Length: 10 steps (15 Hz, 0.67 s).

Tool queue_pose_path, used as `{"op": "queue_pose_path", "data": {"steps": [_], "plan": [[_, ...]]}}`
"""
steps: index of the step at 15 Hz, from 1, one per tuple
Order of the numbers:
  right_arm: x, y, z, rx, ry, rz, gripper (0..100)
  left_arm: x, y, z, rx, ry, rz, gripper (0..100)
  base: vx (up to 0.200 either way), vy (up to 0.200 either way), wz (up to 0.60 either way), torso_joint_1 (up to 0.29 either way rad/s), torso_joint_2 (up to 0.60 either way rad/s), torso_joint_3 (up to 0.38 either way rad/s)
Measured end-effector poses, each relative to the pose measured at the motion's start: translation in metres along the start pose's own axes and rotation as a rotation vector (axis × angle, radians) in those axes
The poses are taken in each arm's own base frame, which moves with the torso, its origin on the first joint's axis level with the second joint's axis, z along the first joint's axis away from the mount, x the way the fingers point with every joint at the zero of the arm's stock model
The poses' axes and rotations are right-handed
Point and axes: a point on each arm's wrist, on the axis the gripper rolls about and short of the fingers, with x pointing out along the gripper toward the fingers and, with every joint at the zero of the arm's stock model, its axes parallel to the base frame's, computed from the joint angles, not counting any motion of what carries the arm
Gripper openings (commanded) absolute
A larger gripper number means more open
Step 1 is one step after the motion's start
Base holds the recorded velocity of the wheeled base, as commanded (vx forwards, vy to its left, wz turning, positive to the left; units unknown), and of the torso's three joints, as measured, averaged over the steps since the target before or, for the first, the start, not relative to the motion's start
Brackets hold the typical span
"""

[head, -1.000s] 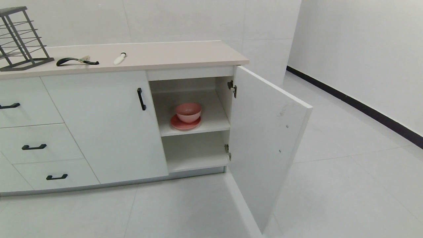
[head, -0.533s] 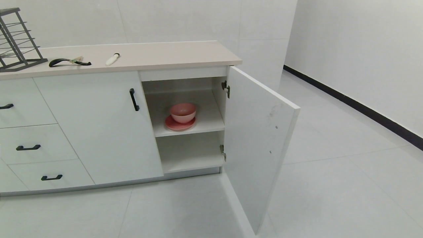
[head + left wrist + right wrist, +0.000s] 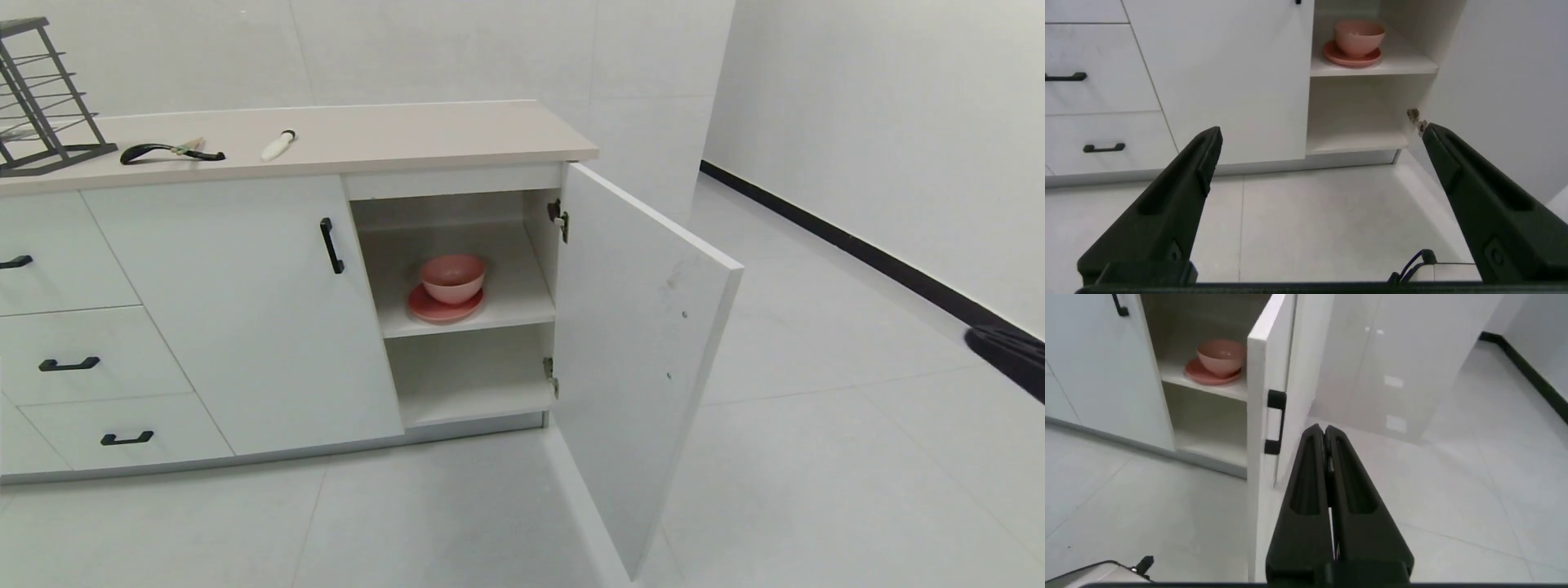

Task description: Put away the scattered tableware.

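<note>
While the whole head view slid a bit sideways a second ago, that's just the camera turning. Nothing in the kitchen itself has budged. The one real difference from half a second back is a dark shape (image 3: 1008, 359) that has poked in low at the far right, over the floor (image 3: 816, 457). It's the tip of my own right claw.

The pink bowl (image 3: 453, 276) sits upright on the pink plate (image 3: 445, 309), and both are on the upper shelf (image 3: 522, 306) of the cabinet (image 3: 245, 310), in the open compartment at its right end, same spot as before. The door (image 3: 645, 343) is hinged on the right and swung wide open toward the near side. Its black handle (image 3: 1275, 422) is on the outer face.

On the counter (image 3: 408, 135), a black-handled tool (image 3: 167, 152) and a white-handled tool (image 3: 277, 145) lie near each other toward the left. The wire rack (image 3: 41, 98) stands at the far left end. Drawers (image 3: 82, 359) with black pulls fill the left of the cabinet front.

The left claw (image 3: 1321, 133) hangs above the floor in front of the cabinet, fingers spread wide apart and holding nothing. The right claw (image 3: 1325, 433) has its fingers pressed together, empty, sitting near the door's free edge on the handle side, not touching it.
</note>
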Motion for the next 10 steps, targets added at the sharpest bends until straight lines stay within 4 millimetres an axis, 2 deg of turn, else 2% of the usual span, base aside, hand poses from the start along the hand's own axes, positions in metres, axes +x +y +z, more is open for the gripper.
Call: {"op": "queue_pose_path", "data": {"steps": [2, 4, 10], "plan": [[0.037, -0.007, -0.007, -0.003, 0.03, 0.033, 0, 0.0, 0.0, 0.0, 0.0, 0.0, 0.001, 100, 0.0, 0.0, 0.0, 0.0, 0.0, 0.0], [0.062, -0.01, -0.017, 0.009, 0.086, 0.066, 0, 0.0, 0.0, 0.0, -0.001, 0.0, 0.001, 100, 0.0, 0.0, 0.0, 0.0, 0.0, 0.0], [0.116, -0.009, -0.034, 0.006, 0.102, 0.12, 0, 0.0, 0.0, 0.0, 0.008, 0.0, 0.0, 100, 0.0, 0.0, 0.0, 0.0, 0.0, 0.0]]}}
